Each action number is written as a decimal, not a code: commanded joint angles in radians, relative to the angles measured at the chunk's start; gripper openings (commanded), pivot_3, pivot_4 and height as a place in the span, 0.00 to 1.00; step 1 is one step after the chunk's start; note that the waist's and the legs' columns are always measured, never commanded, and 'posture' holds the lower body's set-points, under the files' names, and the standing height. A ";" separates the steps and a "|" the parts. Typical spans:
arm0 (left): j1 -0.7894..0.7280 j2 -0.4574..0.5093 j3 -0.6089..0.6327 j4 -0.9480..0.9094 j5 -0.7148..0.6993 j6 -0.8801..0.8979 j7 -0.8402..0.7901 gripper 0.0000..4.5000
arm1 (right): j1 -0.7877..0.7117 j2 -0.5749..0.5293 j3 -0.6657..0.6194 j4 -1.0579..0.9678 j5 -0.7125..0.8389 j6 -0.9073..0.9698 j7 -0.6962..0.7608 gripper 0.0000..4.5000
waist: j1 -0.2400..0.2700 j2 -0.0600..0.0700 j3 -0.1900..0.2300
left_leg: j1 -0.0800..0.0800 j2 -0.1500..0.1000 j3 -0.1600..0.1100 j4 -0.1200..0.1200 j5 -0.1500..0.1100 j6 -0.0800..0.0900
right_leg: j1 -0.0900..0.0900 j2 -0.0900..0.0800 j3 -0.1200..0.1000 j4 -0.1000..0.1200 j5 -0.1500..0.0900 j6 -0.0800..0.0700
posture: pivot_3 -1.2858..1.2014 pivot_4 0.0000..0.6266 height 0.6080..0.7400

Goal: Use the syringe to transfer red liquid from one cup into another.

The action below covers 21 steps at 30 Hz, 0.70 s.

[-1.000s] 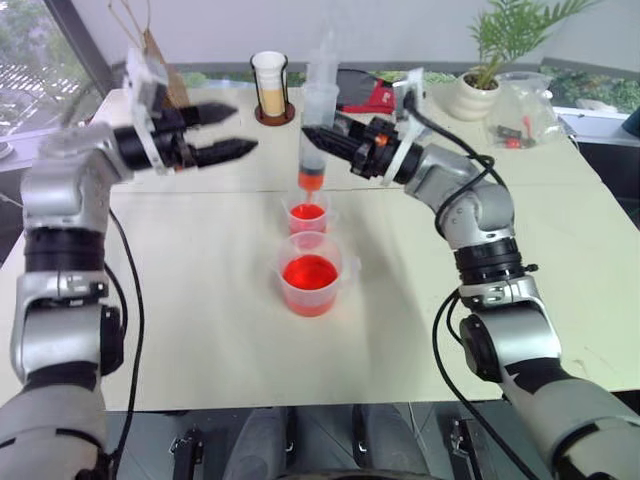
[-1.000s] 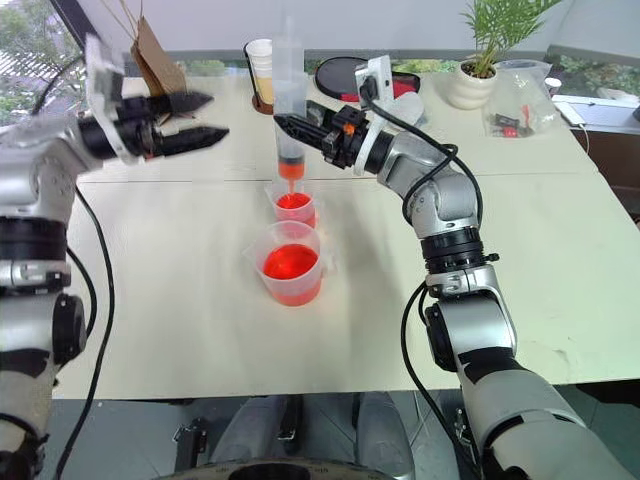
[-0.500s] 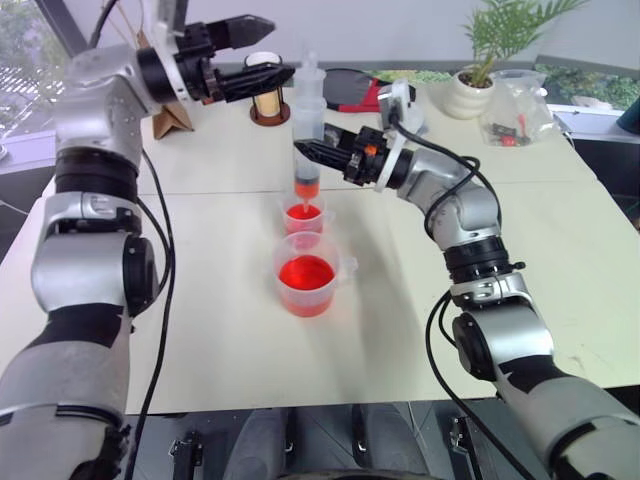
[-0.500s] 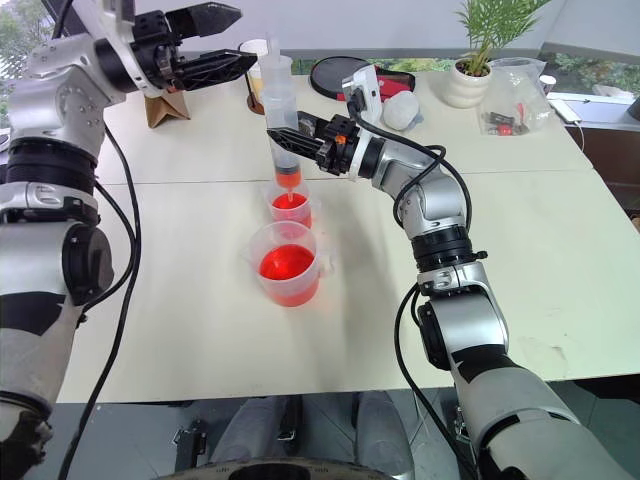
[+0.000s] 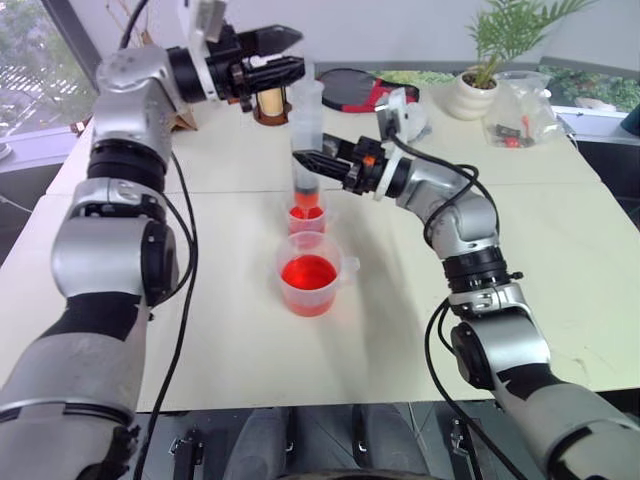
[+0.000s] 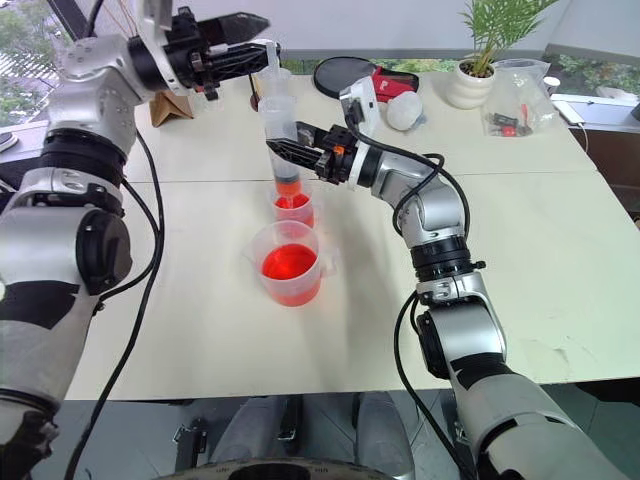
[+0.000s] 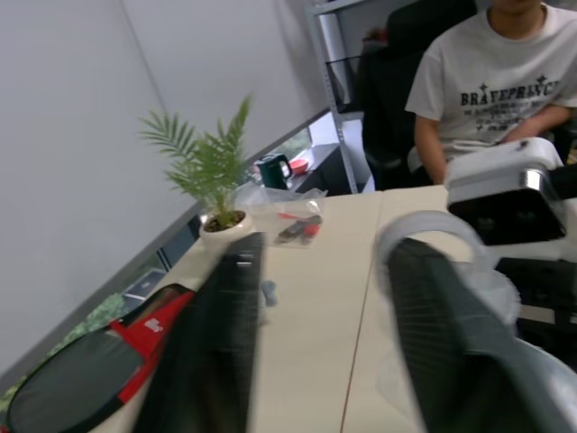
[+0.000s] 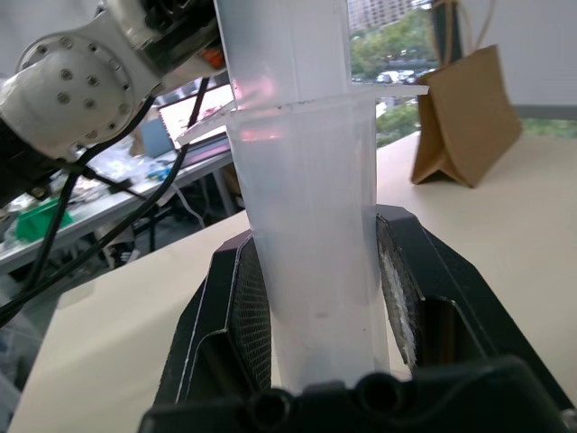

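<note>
Beige table (image 5: 220,330): rigid, light, slippery syringe (image 5: 306,140) is clamped mid-barrel by right gripper (image 5: 318,163), above smaller cup (image 5: 306,217); plunger top best pinched.

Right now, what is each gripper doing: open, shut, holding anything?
Left gripper: around the syringe plunger top, grip cannot be told.
Right gripper: shut on the syringe barrel.

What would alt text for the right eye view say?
The right claw holds a large syringe upright, tip over the smaller cup of red liquid, while the left claw reaches its plunger top. A larger cup stands nearer.
</note>
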 commanded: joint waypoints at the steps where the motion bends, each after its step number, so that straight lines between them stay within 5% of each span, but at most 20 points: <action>1: -0.041 0.009 0.027 -0.016 -0.012 0.011 -0.008 0.01 | -0.025 0.018 0.019 -0.058 -0.001 -0.027 0.032 0.31 | -0.001 0.000 0.000 | 0.000 0.000 0.000 0.000 0.000 0.000 | 0.000 0.000 0.000 0.000 0.000 0.000 | 0.52 0.24 1.00; 21: 0.119 -0.006 0.012 -0.158 -0.014 0.127 -0.060 0.01 | -0.120 0.041 -0.034 0.062 -0.037 -0.129 0.017 0.31 | -0.002 0.000 0.000 | 0.000 0.000 0.000 0.000 0.001 -0.001 | 0.000 0.000 0.000 0.000 0.000 0.000 | 0.52 0.24 1.00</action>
